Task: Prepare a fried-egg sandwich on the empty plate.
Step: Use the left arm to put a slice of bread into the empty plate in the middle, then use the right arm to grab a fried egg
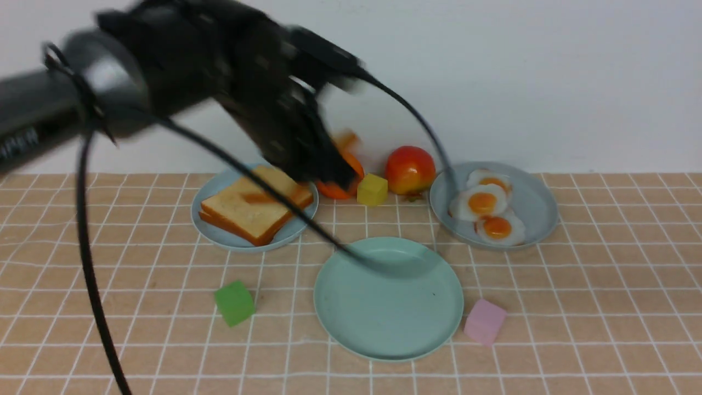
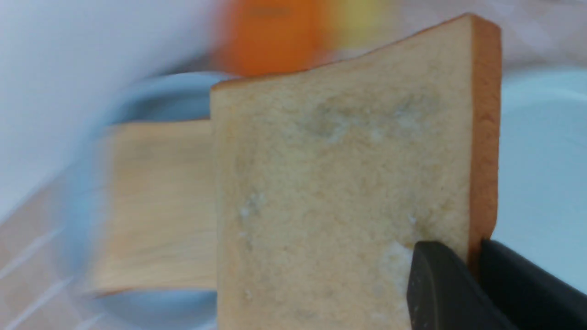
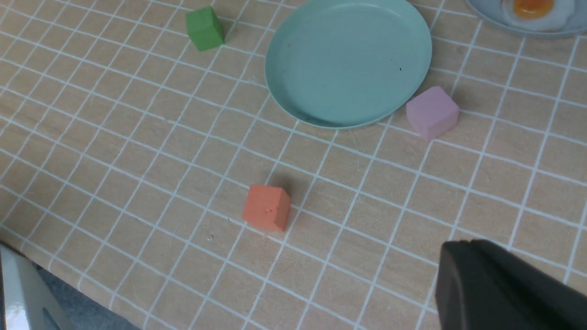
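the sandwich is barely begun: the mint-green plate [image 1: 389,307] lies at the middle of the checked table [image 1: 603,307] with no toast and no egg on it. the left gripper [image 2: 474,263] pinches one toast slice [image 2: 339,183] at its crusted edge, its dark fingers [image 2: 440,288] pressed one on each face, and holds it in the air by the pale blue plate [image 1: 219,233], where more toast [image 1: 249,211] rests in a stack. in the front view the blurred arm hides only the middle of the held slice. the three fried eggs [image 1: 485,204] lie untouched on the grey-blue plate [image 1: 537,211] to the right. of the right gripper [image 3: 504,284] only a dark piece shows in its wrist view, over the table and apart from the mint-green plate, and i cannot tell whether it is spread or pressed together. left to do, as i judge it: set this slice on the mint-green plate, lay an egg on it, then cap it with a second slice.
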`<state>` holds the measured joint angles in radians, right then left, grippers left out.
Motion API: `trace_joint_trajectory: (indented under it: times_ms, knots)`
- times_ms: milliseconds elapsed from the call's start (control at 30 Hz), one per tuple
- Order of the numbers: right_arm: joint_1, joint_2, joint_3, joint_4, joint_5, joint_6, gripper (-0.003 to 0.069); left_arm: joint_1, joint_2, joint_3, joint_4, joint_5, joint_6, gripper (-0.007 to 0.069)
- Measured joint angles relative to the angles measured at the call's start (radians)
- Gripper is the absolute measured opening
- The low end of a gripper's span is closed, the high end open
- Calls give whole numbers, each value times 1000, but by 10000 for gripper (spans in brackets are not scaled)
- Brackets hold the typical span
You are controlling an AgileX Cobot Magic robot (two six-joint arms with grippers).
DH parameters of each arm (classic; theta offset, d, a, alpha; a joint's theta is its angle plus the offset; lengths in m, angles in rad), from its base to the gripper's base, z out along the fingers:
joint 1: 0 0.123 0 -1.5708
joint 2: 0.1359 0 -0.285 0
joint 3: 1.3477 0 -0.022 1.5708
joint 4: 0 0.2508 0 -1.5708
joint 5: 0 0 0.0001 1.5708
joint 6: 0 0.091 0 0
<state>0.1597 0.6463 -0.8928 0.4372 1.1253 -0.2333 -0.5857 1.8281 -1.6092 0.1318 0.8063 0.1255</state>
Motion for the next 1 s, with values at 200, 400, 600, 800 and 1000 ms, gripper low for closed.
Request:
trace_joint_trajectory:
  times_ms: [200,400,600,800,1000]
  knots:
    - [0,-50,-1,0,40,0,14,-218,49,149,75,-98,44,71]
    - [0,-92,-1,-3,82,0,22,-242,123,158,110,-170,44,71]
    - [0,-106,-1,-4,105,12,39,-243,160,158,118,-189,60,120]
    - [0,-104,-1,-92,106,77,153,-244,161,152,126,-190,50,378]
    - [0,-22,-1,-181,34,191,347,-244,122,117,110,-143,-47,497]
